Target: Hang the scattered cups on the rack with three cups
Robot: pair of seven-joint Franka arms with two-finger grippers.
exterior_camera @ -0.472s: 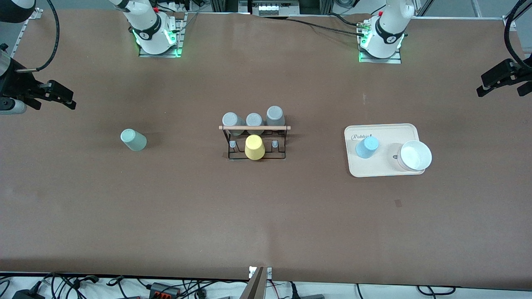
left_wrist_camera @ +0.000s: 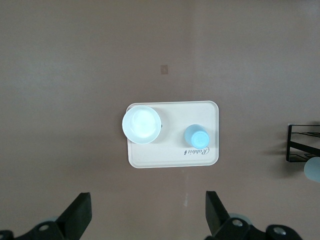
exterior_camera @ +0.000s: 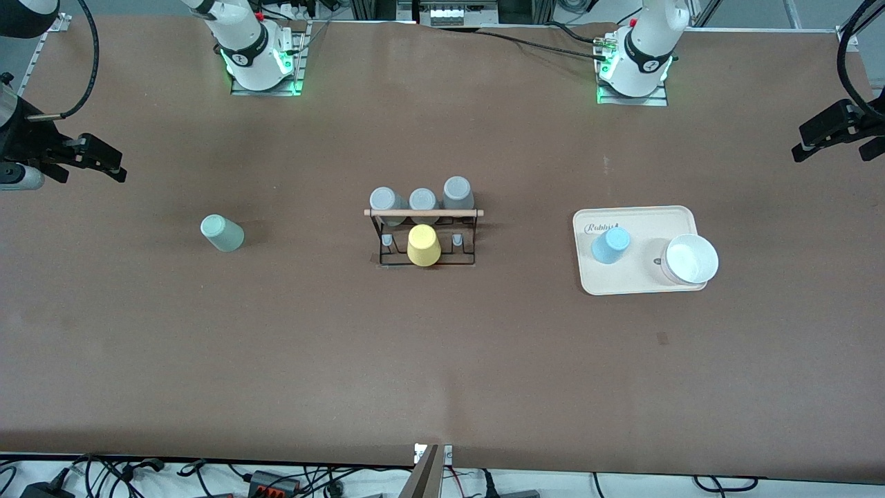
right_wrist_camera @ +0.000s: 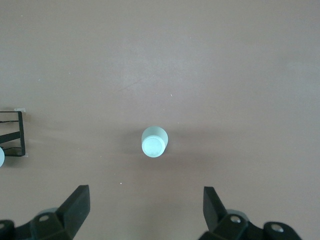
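The pale mint green cup (exterior_camera: pixel 222 233) stands on the table toward the right arm's end, narrow end up; it also shows in the right wrist view (right_wrist_camera: pixel 154 142). The light blue cup (exterior_camera: pixel 610 245) stands on a beige tray (exterior_camera: pixel 643 216), also in the left wrist view (left_wrist_camera: pixel 197 137). The black wire rack (exterior_camera: pixel 470 238) with a wooden rod (exterior_camera: pixel 397 213) is mid-table. It holds three grey cups (exterior_camera: pixel 457 192) and a yellow cup (exterior_camera: pixel 423 245). My right gripper (exterior_camera: pixel 109 163) (right_wrist_camera: pixel 145 210) is open, high over the table near the mint cup. My left gripper (exterior_camera: pixel 810 141) (left_wrist_camera: pixel 149 220) is open, high near the tray.
A white bowl (exterior_camera: pixel 691 259) sits on the tray beside the blue cup, also in the left wrist view (left_wrist_camera: pixel 141 124). The rack's end shows at the edge of each wrist view (left_wrist_camera: pixel 300 145) (right_wrist_camera: pixel 15 132). Cables lie along the table's front edge.
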